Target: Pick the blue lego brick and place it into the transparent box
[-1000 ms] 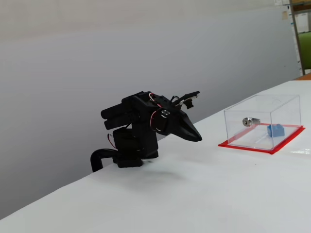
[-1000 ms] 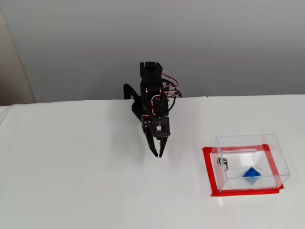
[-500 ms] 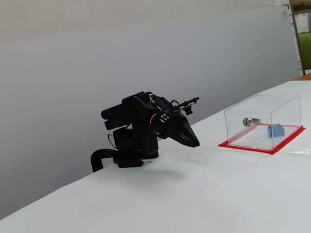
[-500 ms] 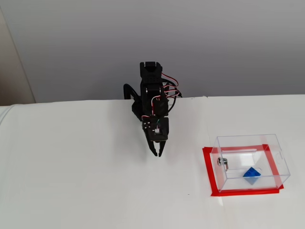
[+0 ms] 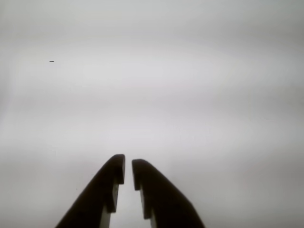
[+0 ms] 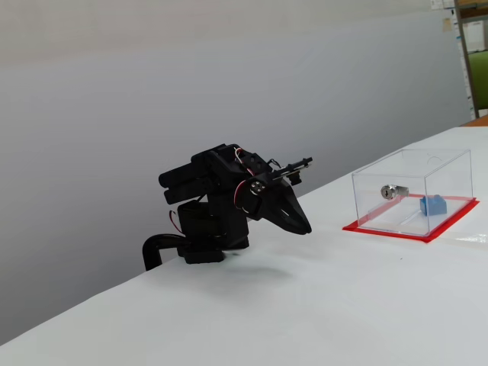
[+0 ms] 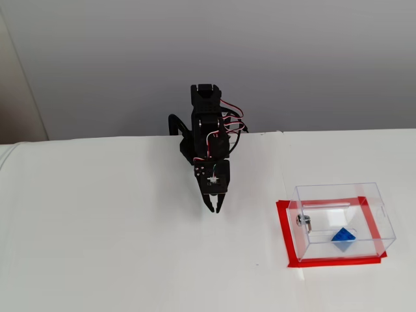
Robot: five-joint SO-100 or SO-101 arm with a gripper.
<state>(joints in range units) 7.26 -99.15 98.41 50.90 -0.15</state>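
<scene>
The blue lego brick [image 6: 434, 204] [image 7: 342, 236] lies inside the transparent box [image 6: 409, 164] [image 7: 383, 214], on its red-edged floor near the right wall. A small silver piece [image 7: 304, 221] hangs on the box's left wall. My gripper [image 7: 214, 208] [image 6: 304, 226] [image 5: 128, 171] is folded back by the arm's base, well to the left of the box in both fixed views, pointing down at the table. Its jaws are shut with only a thin slit between them and nothing held.
The white table [image 7: 117, 247] stretches around the arm. The arm's black base [image 6: 202, 236] sits at the table's back edge against a grey wall. A shelf [image 6: 473, 53] shows at the far right.
The gripper has tipped slightly further down but otherwise hardly moved. Brick and box have not moved.
</scene>
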